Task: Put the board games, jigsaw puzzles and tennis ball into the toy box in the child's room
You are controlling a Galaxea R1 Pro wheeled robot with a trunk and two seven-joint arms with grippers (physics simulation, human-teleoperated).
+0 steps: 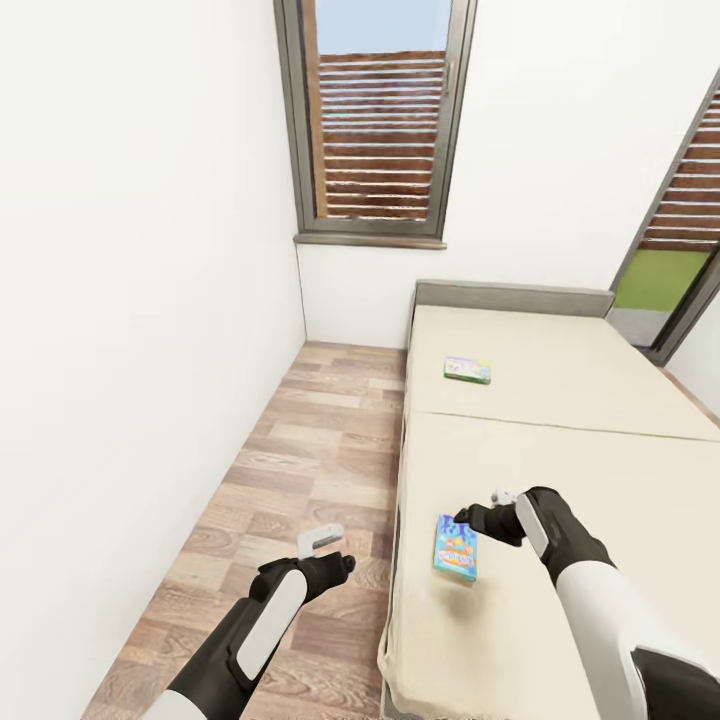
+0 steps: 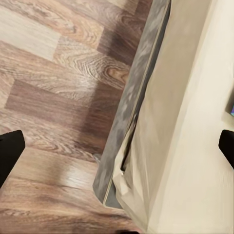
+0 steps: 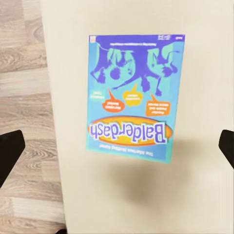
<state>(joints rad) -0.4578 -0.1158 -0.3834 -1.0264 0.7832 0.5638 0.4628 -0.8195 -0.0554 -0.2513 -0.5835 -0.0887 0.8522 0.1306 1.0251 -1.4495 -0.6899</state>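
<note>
Right gripper (image 1: 478, 517), jaws spread and empty, is held above the blue game (image 1: 456, 547) lying flat near the bed (image 1: 560, 450) edge; a green game (image 1: 467, 369) is seen farther up. Left gripper (image 1: 322, 541), open, is held over the floor (image 1: 300, 450).

We are looking at a wide bed with a cream mattress cover (image 1: 560, 380), which is lying along the right side of the room, and a seam is running across it between its two halves. A low grey padded headboard (image 1: 513, 296) is standing at its far end, against the plain white wall (image 1: 130, 260). A wood-plank floor in mixed brown tones (image 1: 300, 450) is filling the strip between bed and wall. A tall window with a dark grey frame (image 1: 376, 120) is showing brown horizontal slats and blue sky, and a second dark-framed opening (image 1: 668, 270) at the right is showing green ground. In the left wrist view, the bed's grey base edge (image 2: 131, 107) is meeting the floor.
</note>
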